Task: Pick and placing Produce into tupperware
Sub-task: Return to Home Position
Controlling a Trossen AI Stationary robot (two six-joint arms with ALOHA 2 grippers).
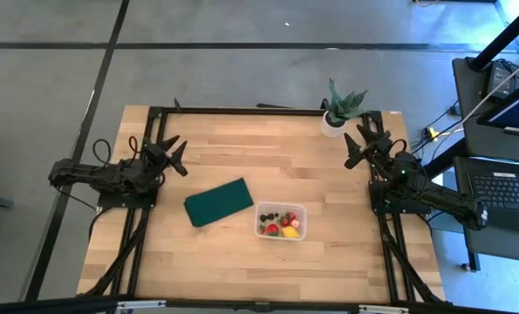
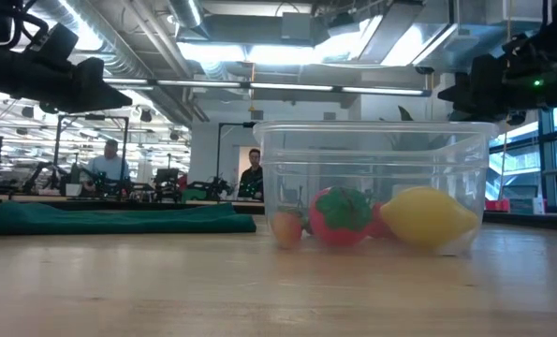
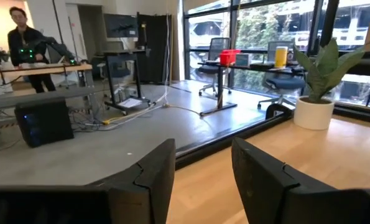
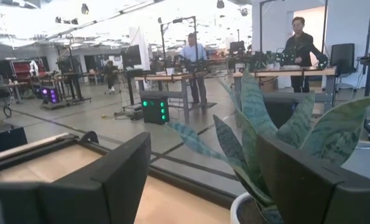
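Note:
The clear tupperware (image 1: 281,221) stands on the table's near middle and holds the produce: a yellow lemon-like fruit (image 2: 429,217), a red round one (image 2: 342,215), strawberries and dark berries. In the low view the tub (image 2: 373,150) fills the centre. My left gripper (image 1: 175,155) hovers open over the table's left side, raised and far from the tub. My right gripper (image 1: 361,144) hovers open at the far right, beside the potted plant. In the wrist views the left gripper (image 3: 203,171) and the right gripper (image 4: 203,180) hold nothing.
A dark green flat pad (image 1: 218,201) lies just left of the tub. A potted plant (image 1: 340,109) stands at the far right corner, close to my right gripper. People stand at benches in the room beyond the table. Bare wood lies along the near edge.

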